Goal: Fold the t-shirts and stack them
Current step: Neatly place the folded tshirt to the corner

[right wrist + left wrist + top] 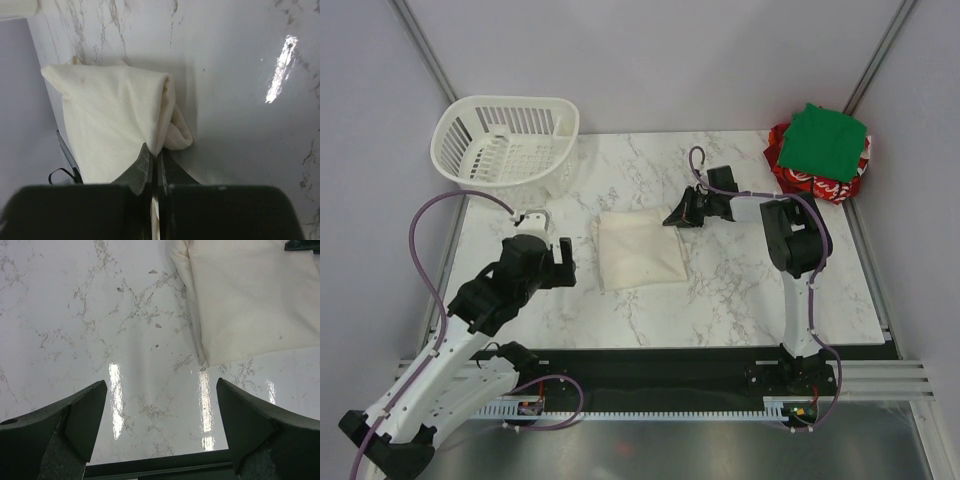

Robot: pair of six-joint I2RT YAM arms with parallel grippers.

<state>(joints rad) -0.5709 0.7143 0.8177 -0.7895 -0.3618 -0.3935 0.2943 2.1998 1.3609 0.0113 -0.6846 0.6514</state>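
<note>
A folded cream t-shirt [640,250] lies in the middle of the marble table. My right gripper [672,218] is at its far right corner, shut on the cream cloth [120,125]; in the right wrist view the fabric is pinched between the fingertips [155,155]. My left gripper [563,262] stands open to the left of the cream shirt, nothing between its fingers; the shirt's edge [240,300] shows at the upper right of the left wrist view. A folded green t-shirt [827,140] rests on a red t-shirt with white lettering [810,180] at the far right corner.
A white slotted plastic basket [505,140] stands at the far left corner. The black rail [650,365] runs along the table's near edge. Frame posts rise at both back corners.
</note>
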